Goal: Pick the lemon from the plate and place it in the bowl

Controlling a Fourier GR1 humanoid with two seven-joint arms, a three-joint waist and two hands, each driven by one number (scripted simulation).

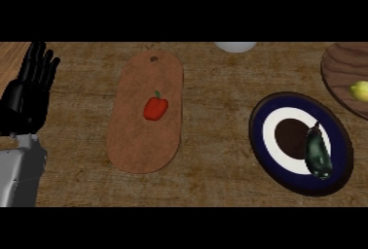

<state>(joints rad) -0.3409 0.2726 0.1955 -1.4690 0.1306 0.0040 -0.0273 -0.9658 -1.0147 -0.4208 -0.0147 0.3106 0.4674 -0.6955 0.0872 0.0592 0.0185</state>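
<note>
A yellow lemon (360, 91) lies at the right edge of the head view, on a brown wooden plate (343, 68) that is cut off by the frame. Left of it and nearer to me lies a dark blue plate (267, 146) with a white ring and a brown centre; a dark green eggplant (317, 151) rests on it. My left hand (27, 92) rests open at the far left, fingers straight and pointing up, far from the lemon. My right hand does not show.
A long brown cutting board (137, 146) lies left of centre with a red bell pepper (155, 107) on it. A white round object (235, 46) peeks in at the top edge. The counter (215, 185) is brown wood.
</note>
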